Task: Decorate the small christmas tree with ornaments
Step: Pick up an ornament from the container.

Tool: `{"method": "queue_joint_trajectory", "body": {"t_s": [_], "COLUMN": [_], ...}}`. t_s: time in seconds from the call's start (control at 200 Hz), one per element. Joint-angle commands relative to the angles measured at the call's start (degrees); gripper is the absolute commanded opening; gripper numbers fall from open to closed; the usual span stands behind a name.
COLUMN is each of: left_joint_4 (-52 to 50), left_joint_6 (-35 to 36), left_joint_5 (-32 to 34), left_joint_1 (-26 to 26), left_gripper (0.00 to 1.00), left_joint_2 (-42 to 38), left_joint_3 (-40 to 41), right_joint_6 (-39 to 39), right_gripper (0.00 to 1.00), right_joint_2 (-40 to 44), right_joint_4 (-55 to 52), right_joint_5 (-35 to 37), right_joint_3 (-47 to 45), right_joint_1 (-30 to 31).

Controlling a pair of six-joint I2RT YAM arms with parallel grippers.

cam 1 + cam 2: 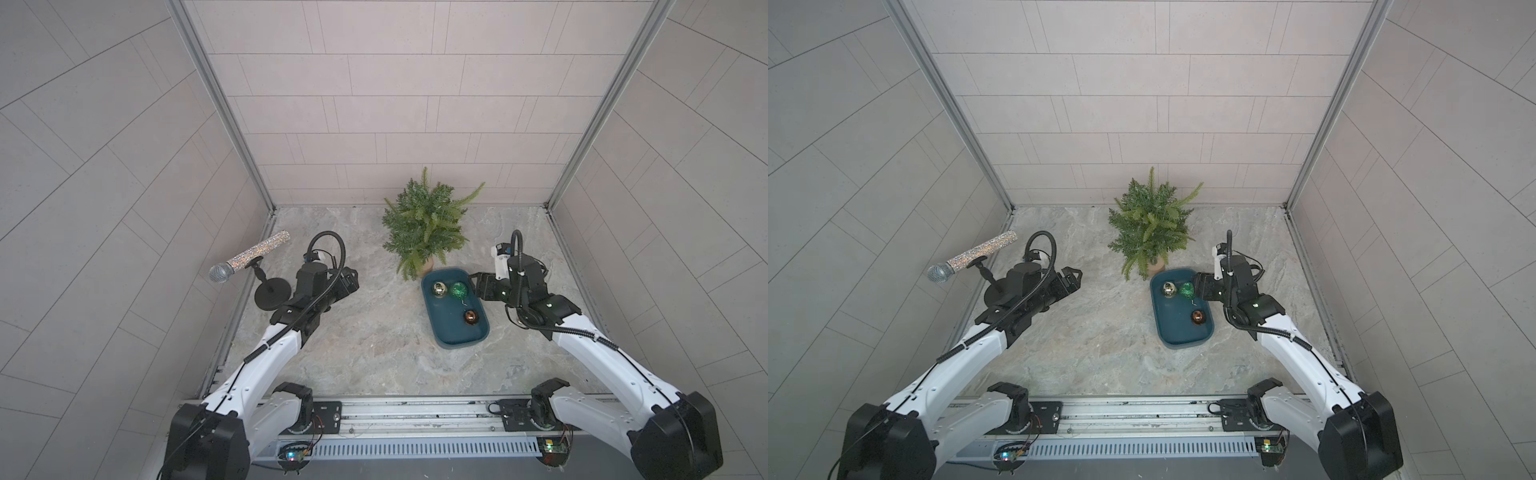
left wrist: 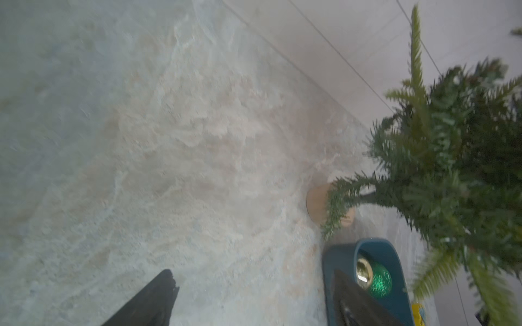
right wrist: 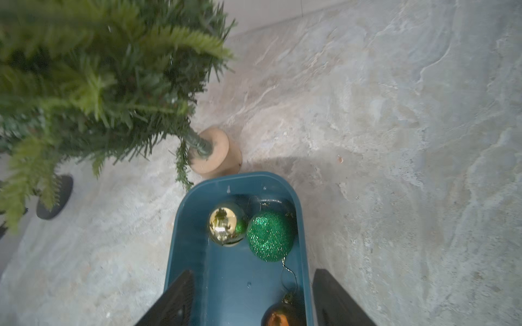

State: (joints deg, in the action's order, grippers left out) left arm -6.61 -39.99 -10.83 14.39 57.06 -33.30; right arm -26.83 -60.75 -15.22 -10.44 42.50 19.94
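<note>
Three ornaments lie in the tray (image 1: 449,326): gold (image 1: 439,289) and green (image 1: 459,289) touching at its far end, copper (image 1: 472,317) apart toward its near end. I judge they are walled in so they cannot roll. Just beyond the tray's far rim the tree (image 1: 424,224) stands upright, trunk vertical, tip up, a short carry away. Over the tray's right side, by the green one, the right hand (image 1: 476,286) hovers with jaws apart and empty, likely lining up a pick. Well left of the tray, the left hand (image 1: 353,282) is spread and empty too.

Soft, even overhead light, faint shadows. Top views sharp, walls (image 1: 83,187) bow at edges. Wrist views soft; tree (image 2: 452,169) blurred.
</note>
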Motion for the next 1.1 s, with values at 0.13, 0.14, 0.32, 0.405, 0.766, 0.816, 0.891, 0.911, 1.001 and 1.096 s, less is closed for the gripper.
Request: {"method": "queue_joint_trajectory", "body": {"t_s": [0.13,0.14,0.32,0.405,0.766,0.816,0.891,0.911,1.001,1.096], "left_joint_4": [-10.52,-10.7,-12.72,-12.72,-13.08,-13.08,-13.15,-13.16,-13.16,-13.08], "left_joint_6": [0.34,0.32,0.02,-0.73,-1.23,-1.22,-1.23,-1.23,-1.19,-1.23], "left_joint_5": [-4.94,-4.91,-5.37,-5.98,-5.63,-5.49,-5.46,-5.49,-5.39,-5.26], "left_joint_1": [0.89,0.9,0.9,0.92,0.9,0.96,0.92,0.91,0.91,0.9], "left_gripper": [0.9,0.9,0.9,0.9,0.9,0.9,0.9,0.9,0.9,0.9], "left_joint_2": [-7.4,-7.73,-10.55,-11.07,-11.77,-11.89,-11.8,-11.81,-11.97,-11.97], "left_joint_3": [2.12,2.21,4.35,5.16,5.53,5.69,5.87,5.94,6.18,6.4], "right_joint_6": [4.66,4.67,5.05,5.47,5.13,4.88,4.6,4.4,3.61,2.8], "right_gripper": [0.67,0.67,0.67,0.68,0.71,0.71,0.72,0.71,0.71,0.71], "right_joint_2": [-8.22,-8.59,-14.35,-16.73,-26.9,-27.77,-28.62,-28.79,-28.75,-27.62], "right_joint_4": [-9.14,-9.26,-9.26,-8.04,-6.76,-6.19,-5.58,-5.35,-4.18,-2.42], "right_joint_5": [10.39,10.62,14.72,15.36,16.59,16.68,16.6,16.6,16.59,16.28], "right_joint_3": [5.67,5.84,8.07,8.68,13.8,13.78,13.47,13.3,12.08,10.12], "right_joint_1": [7.09,7.31,9.67,10.01,10.39,10.45,10.47,10.48,10.57,10.6]}}
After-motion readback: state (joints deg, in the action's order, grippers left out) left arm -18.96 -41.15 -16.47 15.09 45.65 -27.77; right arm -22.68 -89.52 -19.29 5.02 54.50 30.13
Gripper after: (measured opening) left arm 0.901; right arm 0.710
